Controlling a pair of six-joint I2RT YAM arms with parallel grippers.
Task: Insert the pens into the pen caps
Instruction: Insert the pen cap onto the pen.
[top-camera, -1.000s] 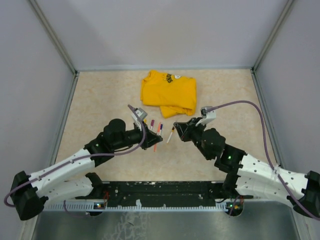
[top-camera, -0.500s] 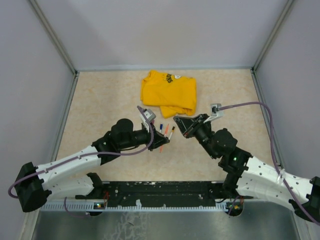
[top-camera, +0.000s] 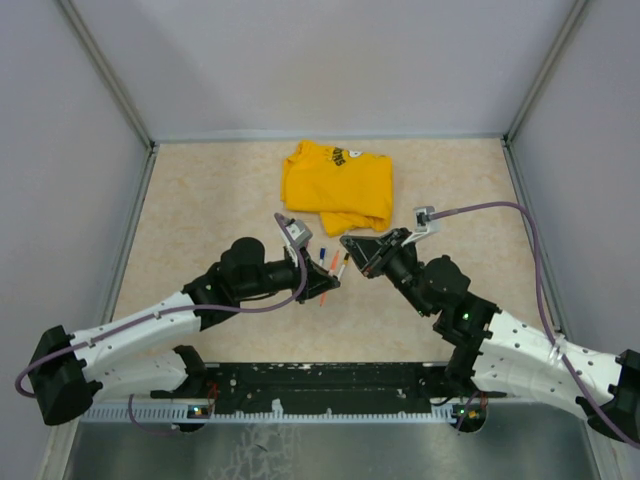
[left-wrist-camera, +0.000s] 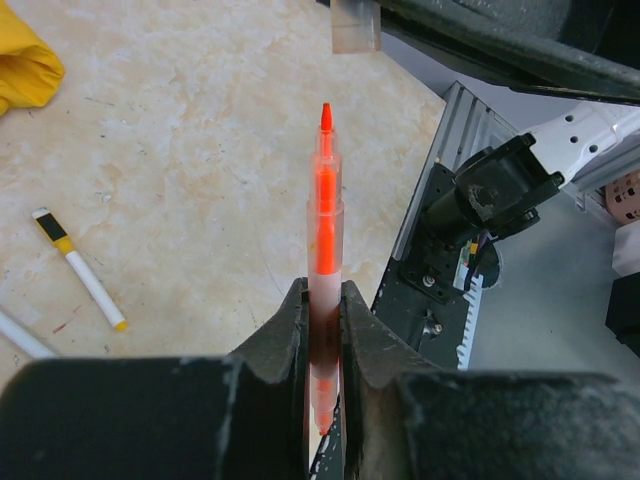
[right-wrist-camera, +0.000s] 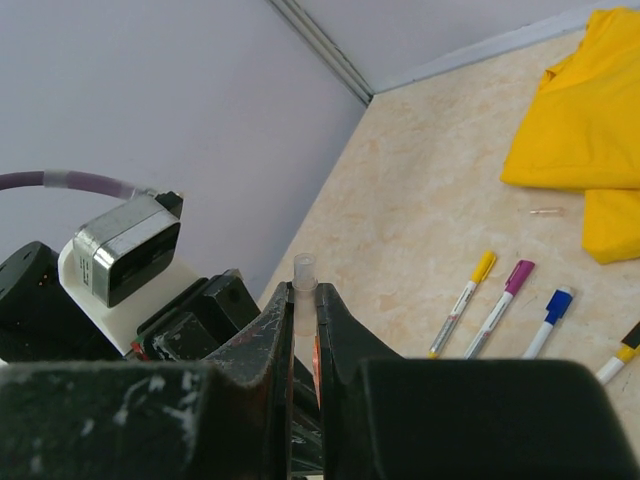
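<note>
My left gripper (left-wrist-camera: 322, 300) is shut on an uncapped orange pen (left-wrist-camera: 325, 215), its tip aimed at my right gripper (top-camera: 352, 248). My right gripper (right-wrist-camera: 304, 295) is shut on a clear pen cap (right-wrist-camera: 303, 272), which also shows at the top of the left wrist view as the cap (left-wrist-camera: 354, 25), a short gap beyond the pen's tip. In the top view my left gripper (top-camera: 322, 284) sits just below and left of the right one. Capped pens lie on the table: yellow (right-wrist-camera: 462, 300), magenta (right-wrist-camera: 500, 305) and blue (right-wrist-camera: 548, 320).
A folded yellow T-shirt (top-camera: 335, 185) lies behind the grippers. A black-and-yellow pen (left-wrist-camera: 80, 280) lies on the beige table (top-camera: 200, 200) just past the tips of my left gripper in the top view. Grey walls (top-camera: 60, 150) close in the sides and back. The arms' base rail (top-camera: 320, 385) runs along the near edge.
My left gripper has carried the orange pen to the right. My right gripper has moved back a little and then left, so the gap between pen tip and cap has narrowed.
</note>
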